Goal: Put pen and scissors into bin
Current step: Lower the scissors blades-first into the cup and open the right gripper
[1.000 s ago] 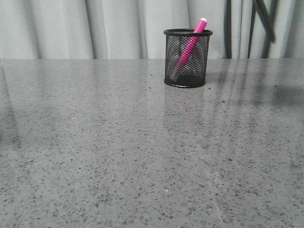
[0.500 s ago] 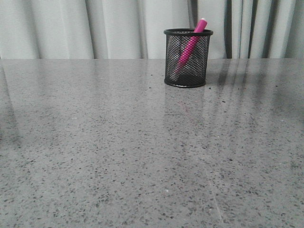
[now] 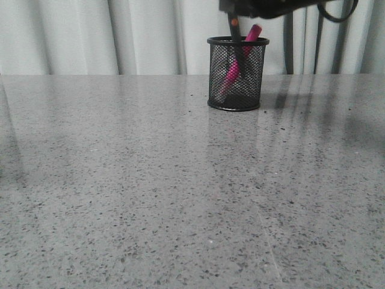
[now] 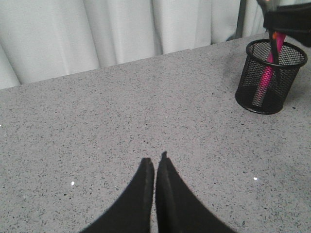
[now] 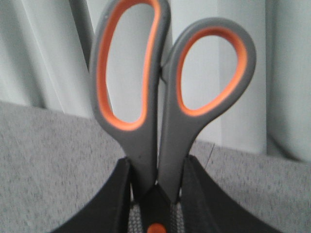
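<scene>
Nearest, well short of the bin [image 4: 271, 76], the left gripper [image 4: 155, 167] hung over the desk [image 3: 150, 180], jaws clenched on nothing. The pen [image 3: 240, 57] leaned inside the bin. Above it, the right gripper [image 5: 154, 194] clamped the scissors [image 5: 160, 97], blades dipping inside. Released off-centre, they might catch the rim or pen and tip the bin.

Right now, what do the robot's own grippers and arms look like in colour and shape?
The left gripper has two matte black jaws that are broad at the base and taper to narrow points. The right gripper shows the same smooth black, curved jaws with no markings. In the front view, the right arm appears only as a dark body with a black cable looping beside it.
</scene>
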Available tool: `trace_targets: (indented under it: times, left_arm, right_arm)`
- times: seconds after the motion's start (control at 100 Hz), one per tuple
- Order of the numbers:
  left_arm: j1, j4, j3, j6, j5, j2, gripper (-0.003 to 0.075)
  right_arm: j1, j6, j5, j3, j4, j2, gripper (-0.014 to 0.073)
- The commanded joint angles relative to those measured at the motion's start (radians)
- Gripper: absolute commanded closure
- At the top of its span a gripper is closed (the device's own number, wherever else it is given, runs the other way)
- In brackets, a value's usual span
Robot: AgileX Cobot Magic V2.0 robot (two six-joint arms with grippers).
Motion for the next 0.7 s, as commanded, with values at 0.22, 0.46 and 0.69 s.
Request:
trace_targets:
  times: [0.22,0.46,0.69]
  left_arm:
    - [0.004,-0.038,-0.028,-0.008,-0.036,-0.009,0.0739]
    - [0.004,-0.038,-0.028,-0.008,-0.036,-0.009,0.0739]
    - [0.004,-0.038,-0.028,-0.008,-0.036,-0.009,0.0739]
  right_arm:
    - [-0.004,-0.011,-0.164,0.018,-0.009,-0.029,0.0653]
    - [-0.004,-0.011,-0.163,0.018,-0.009,-0.029,0.0406]
    - [-0.004,-0.011,-0.147,0.018,-0.009,-0.035,0.0304]
